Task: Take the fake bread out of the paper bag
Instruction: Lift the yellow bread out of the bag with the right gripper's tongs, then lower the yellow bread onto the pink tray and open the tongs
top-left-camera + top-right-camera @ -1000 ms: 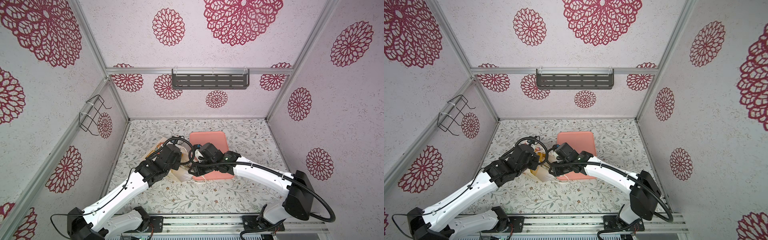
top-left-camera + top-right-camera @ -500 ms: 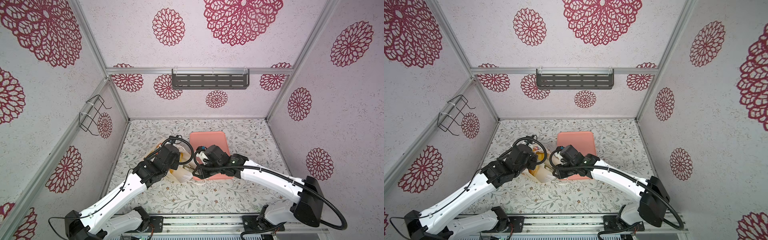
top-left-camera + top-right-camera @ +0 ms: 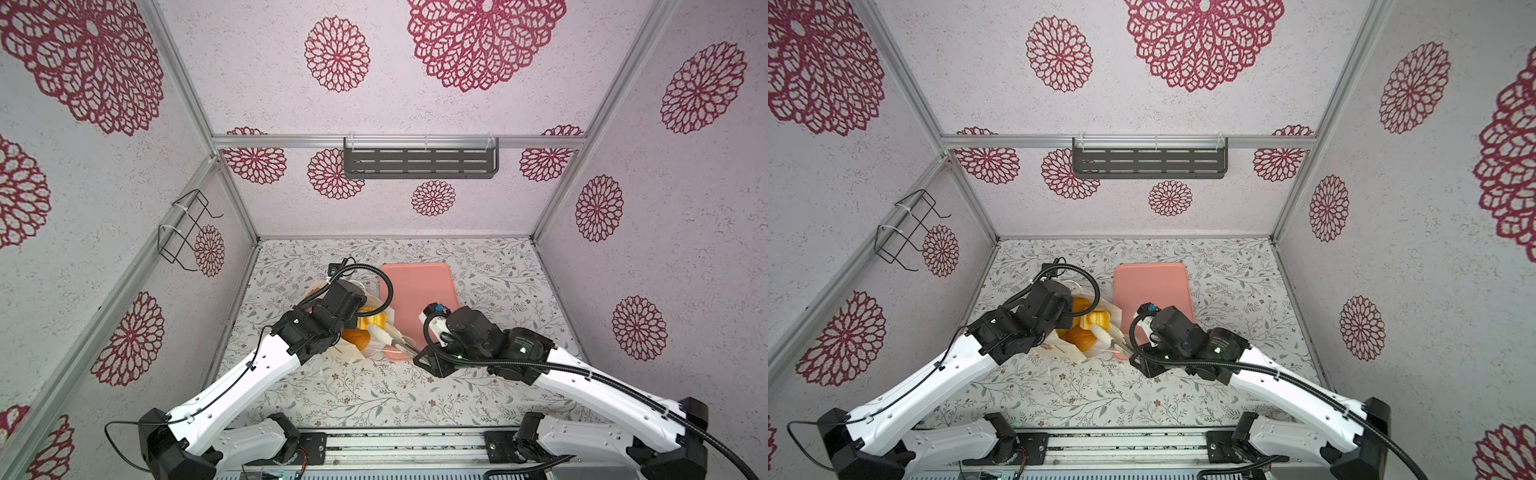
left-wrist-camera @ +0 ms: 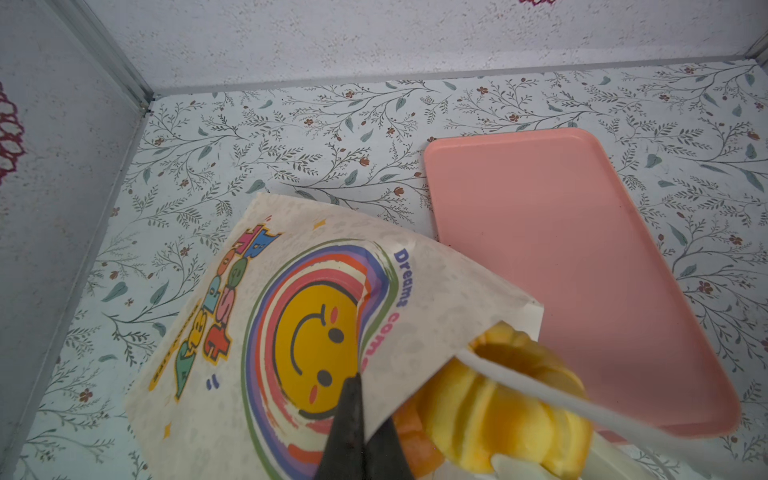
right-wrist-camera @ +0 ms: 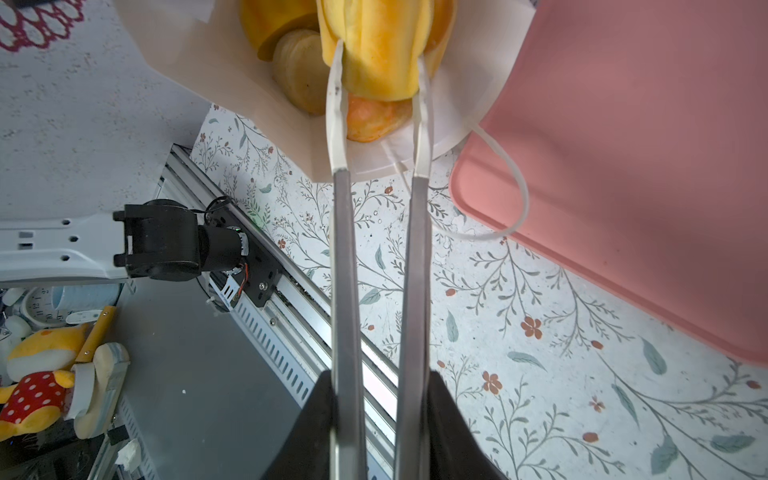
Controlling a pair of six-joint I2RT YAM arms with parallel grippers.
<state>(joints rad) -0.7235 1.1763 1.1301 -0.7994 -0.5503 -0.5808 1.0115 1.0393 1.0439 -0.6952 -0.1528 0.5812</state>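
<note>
Worktop (image 3: 374, 390): floral sheet, with a bare pink tray (image 3: 419, 291) toward 12 o'clock of centre in both top views.

Bag (image 4: 436, 282): on its side at the tray's 8 o'clock, just beside it, mouth toward the tray. Bread (image 5: 374, 116) crowds the mouth, several orange and yellow pieces, all inside or at the lip. None is on the tray.

Left end effector (image 4: 359, 399): fully closed, pinching the bag's upper paper edge and holding the mouth up.

Right end effector (image 5: 379, 54): long fingers reach in from the bag's 4 o'clock. They are nearly closed, white tips pressed on both flanks of a ridged yellow roll (image 4: 498, 407). It reads as a grip just taken.

Cord handle (image 5: 519, 187): loops loose over the tray rim, beside the right fingers.

Step in hand, as I judge it: first extraction, grasp made, roll not yet drawn clear.

Next move calls for a straight pull back along the fingers toward 4 o'clock, left pinch steady against drag, the cord kept off the fingers, then a swing over the tray.
</note>
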